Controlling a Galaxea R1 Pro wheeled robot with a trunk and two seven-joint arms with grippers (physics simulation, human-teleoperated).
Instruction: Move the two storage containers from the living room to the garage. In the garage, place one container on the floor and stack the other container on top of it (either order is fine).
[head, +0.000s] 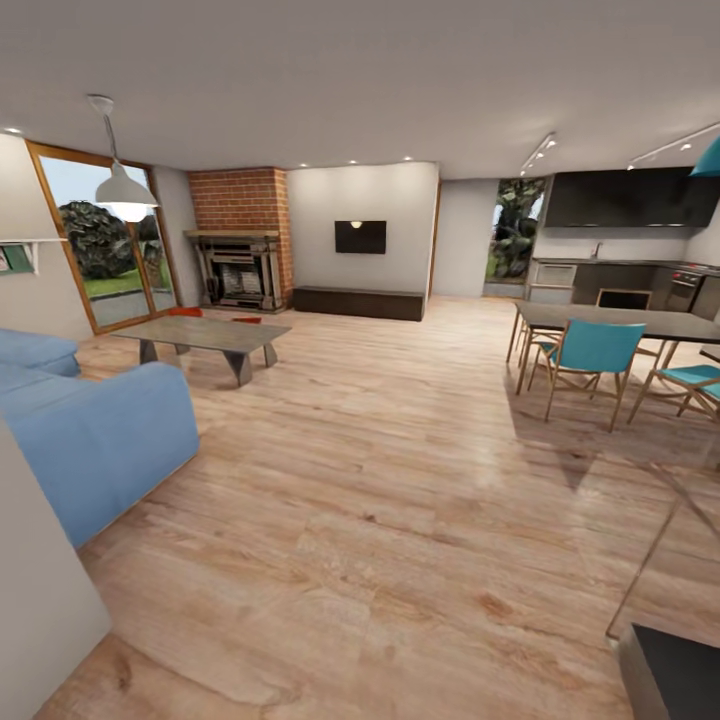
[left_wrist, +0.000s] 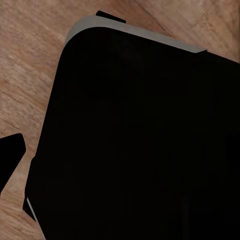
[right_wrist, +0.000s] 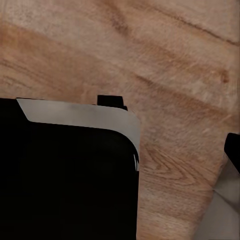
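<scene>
The head camera is looking across the living room, over light wood plank flooring that is stretching away to a pale far wall carrying a small black wall-mounted screen. A blue fabric sofa is sitting at the left edge of the picture, and beyond it a low grey-topped coffee table on dark angled legs is standing in front of a red brick fireplace. Two small patches of orange-red are showing just past the far edge of that table: these are the orange-red rectangular storage containers, one peeking out to the left and the second one a little to its right, both resting on the planks between the table and the fireplace (only slivers of them are visible, so their exact pose cannot be told). Wood-framed glass doors are letting in a view of greenery at the left, with a white dome pendant lamp hanging in front of them. At the right, a dark dining table is standing with teal-seated wooden chairs around it, and a dark kitchen counter is running behind.

Both wrist cameras are looking down at the plank flooring past a rounded black body with a grey rim; whether either pair of jaws is apart or together cannot be told.
</scene>
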